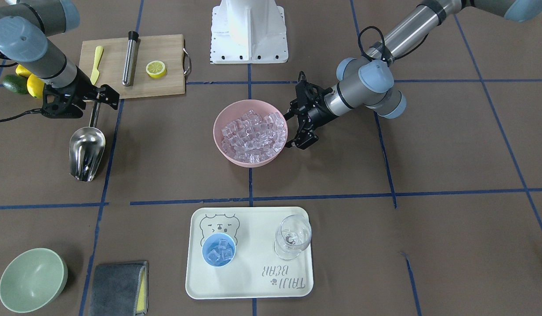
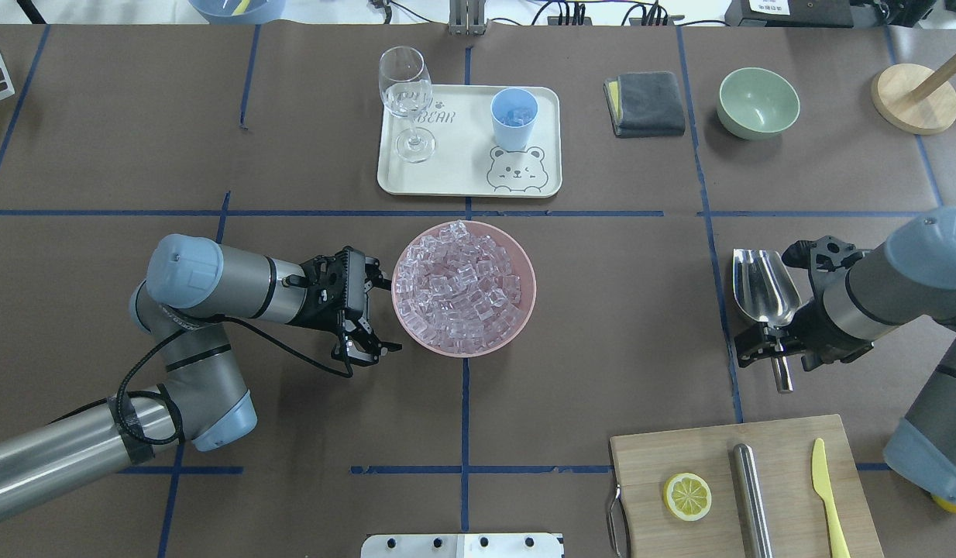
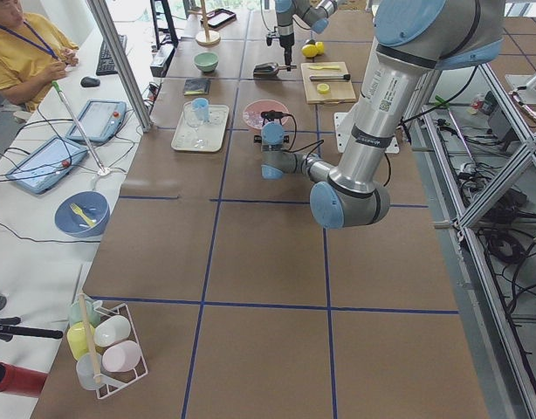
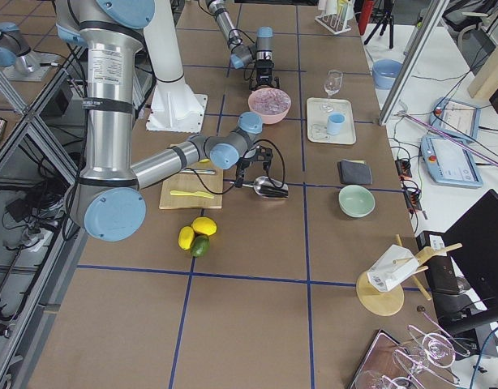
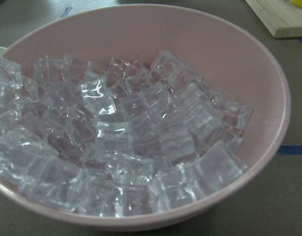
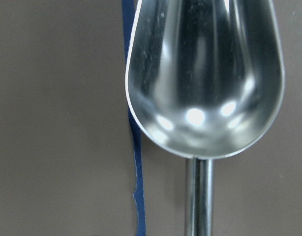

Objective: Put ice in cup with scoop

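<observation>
Right gripper [image 1: 92,102] sits over the thin handle of the scoop [image 1: 86,151] at left centre of the front view. Its jaws look set either side of the handle, but they have not closed on it. The scoop lies flat on the table, and the wrist view shows its trough empty. Left gripper [image 1: 292,131] is spread wide and holds nothing, just beside the right rim of the pink bowl [image 1: 249,163], which is heaped with ice [image 1: 253,136] at frame centre. The cup [image 1: 218,249] stands on the tray [image 1: 253,272] at lower centre and already has a few cubes in it.

Step judged: scoop set down, the open right gripper drawing away. For any further load, grip the handle squarely, well back from the trough. Enter the heap low and shallow, with the left gripper steadying the bowl. Carry the load level and tip slowly, since the cup mouth is small and the stemmed glass [image 1: 293,237] stands near it.

Writing: the tray carries a bear drawing and the word "BEAR". The word beside it looks like "TAIJI", uncertain.
</observation>
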`<state>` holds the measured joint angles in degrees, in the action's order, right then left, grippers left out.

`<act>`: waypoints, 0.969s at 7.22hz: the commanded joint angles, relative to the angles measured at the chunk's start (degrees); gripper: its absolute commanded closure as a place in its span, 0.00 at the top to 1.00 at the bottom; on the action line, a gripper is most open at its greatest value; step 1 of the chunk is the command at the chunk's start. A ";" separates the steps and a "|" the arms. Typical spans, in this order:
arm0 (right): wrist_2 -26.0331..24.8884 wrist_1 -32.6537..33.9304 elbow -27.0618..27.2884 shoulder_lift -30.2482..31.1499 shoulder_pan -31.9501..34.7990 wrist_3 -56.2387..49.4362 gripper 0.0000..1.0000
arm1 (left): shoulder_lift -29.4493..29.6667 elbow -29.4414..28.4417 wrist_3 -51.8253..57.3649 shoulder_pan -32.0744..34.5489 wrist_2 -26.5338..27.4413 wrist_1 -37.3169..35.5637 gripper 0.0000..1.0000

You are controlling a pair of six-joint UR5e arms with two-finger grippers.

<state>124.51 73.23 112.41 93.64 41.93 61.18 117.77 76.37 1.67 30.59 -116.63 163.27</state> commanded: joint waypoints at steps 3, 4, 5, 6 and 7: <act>0.56 0.78 -0.78 1.97 15.86 -20.50 1.00 | -0.09 0.19 0.09 0.52 0.00 0.03 1.00; 0.91 0.78 -1.83 4.51 20.78 -30.49 1.00 | -0.18 0.19 0.09 0.61 0.00 0.03 1.00; 1.00 0.69 -2.89 7.06 25.44 -37.90 1.00 | -0.18 0.19 0.00 0.87 0.00 0.03 1.00; 1.87 0.60 -2.90 9.96 29.83 -44.15 1.00 | -0.18 0.19 -0.09 1.22 0.00 0.03 1.00; 6.40 0.86 -2.81 13.20 35.45 -51.26 1.00 | -0.26 0.27 -0.18 1.83 -0.09 0.03 1.00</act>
<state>127.15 73.93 109.70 103.01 70.89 18.69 117.57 76.58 1.60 31.81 -116.65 163.30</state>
